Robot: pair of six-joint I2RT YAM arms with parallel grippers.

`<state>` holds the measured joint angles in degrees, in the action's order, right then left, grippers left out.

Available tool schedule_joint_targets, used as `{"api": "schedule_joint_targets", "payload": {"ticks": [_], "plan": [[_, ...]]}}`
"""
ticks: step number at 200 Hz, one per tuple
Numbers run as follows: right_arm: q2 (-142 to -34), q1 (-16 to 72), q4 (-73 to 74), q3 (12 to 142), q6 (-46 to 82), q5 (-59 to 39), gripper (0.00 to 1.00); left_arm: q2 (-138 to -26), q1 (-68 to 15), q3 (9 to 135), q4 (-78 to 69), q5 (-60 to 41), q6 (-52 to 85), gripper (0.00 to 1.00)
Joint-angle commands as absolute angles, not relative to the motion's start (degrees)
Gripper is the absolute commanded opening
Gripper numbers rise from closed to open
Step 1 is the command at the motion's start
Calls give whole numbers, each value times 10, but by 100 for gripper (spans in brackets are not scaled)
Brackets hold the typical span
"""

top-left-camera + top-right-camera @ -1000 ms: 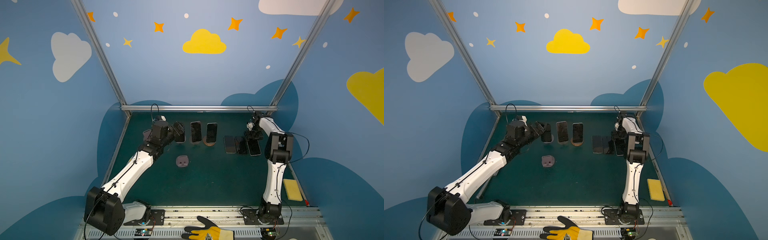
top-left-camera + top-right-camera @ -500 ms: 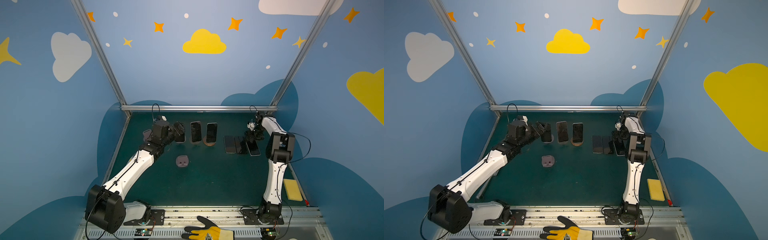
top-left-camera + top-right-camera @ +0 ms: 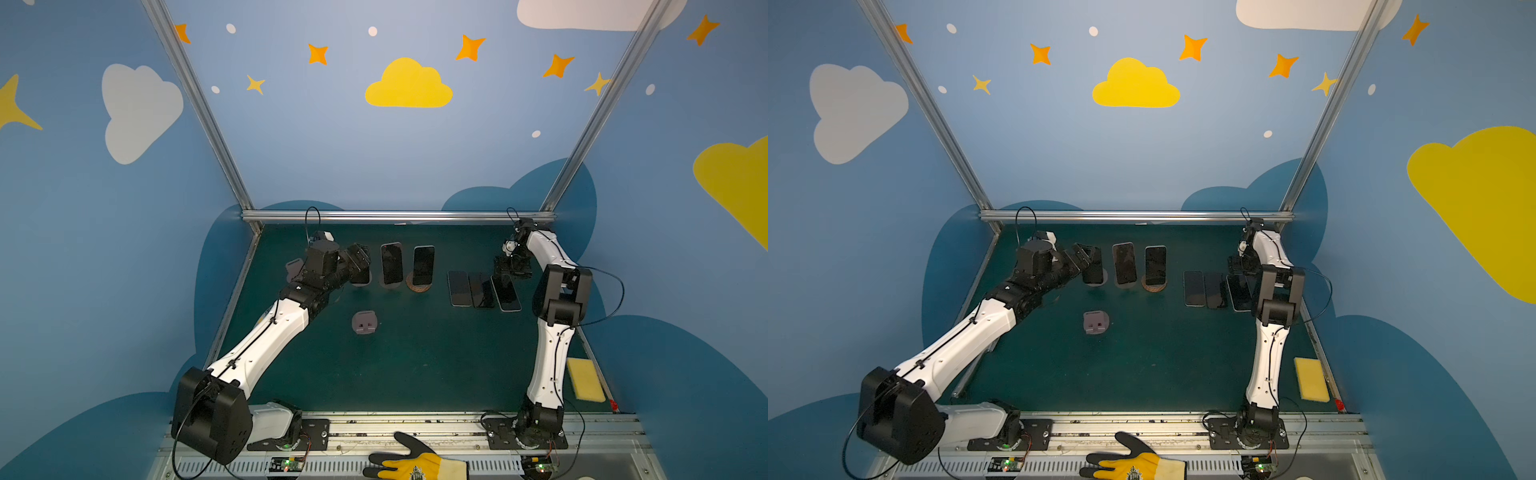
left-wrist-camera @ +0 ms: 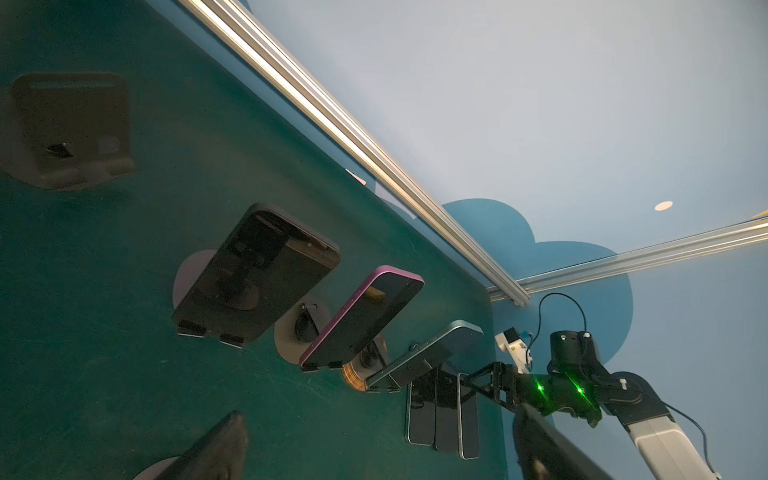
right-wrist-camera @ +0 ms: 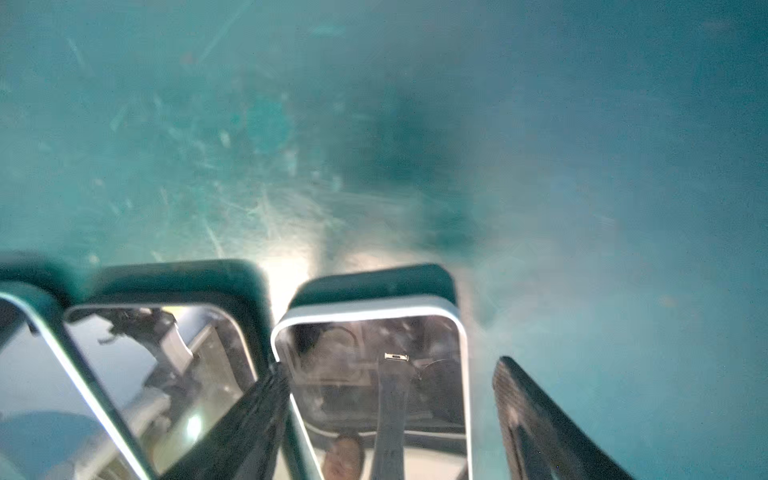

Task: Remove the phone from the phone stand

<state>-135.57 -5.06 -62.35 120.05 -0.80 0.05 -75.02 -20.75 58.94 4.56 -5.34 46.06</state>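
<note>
Three phones lean upright on stands in a row: a dark phone [image 4: 257,274] on a grey phone stand [image 4: 187,270], a purple-edged phone [image 3: 391,264] and a third phone [image 3: 423,265]. My left gripper [image 3: 359,259] [image 4: 378,419] is open just short of the dark phone [image 3: 1094,272], with nothing between its fingers. My right gripper [image 3: 512,270] [image 5: 390,415] is open low over the rightmost of three flat phones [image 5: 374,365]. Its fingers [image 5: 532,415] straddle that phone's end, and one stands clear of the edge.
An empty grey stand [image 3: 364,322] sits mid-table and another empty stand [image 3: 294,268] is behind my left wrist. The flat phones [image 3: 459,288] [image 3: 481,289] [image 3: 506,292] lie side by side. A yellow sponge [image 3: 585,379] lies by the right edge. A glove [image 3: 415,463] rests on the front rail.
My right gripper's jaws have parted, letting go of the rightmost flat phone, and the wrist has lifted slightly. My left arm has barely moved.
</note>
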Motion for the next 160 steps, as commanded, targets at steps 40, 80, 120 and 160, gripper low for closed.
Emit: {"api": "schedule_joint_targets", "payload": {"ticks": [40,80,120,160], "plan": [[-1150,-13,-546,1105,86,52,78,-723,-208,608,56,-38,432,98],[-966,35,-438,927,66,64,79,-704,-206,626,67,-11,387,100],[-791,100,-324,761,108,41,77,-678,-209,633,78,15,341,100],[-607,216,-117,558,104,45,77,-620,-209,613,155,11,339,100]]}}
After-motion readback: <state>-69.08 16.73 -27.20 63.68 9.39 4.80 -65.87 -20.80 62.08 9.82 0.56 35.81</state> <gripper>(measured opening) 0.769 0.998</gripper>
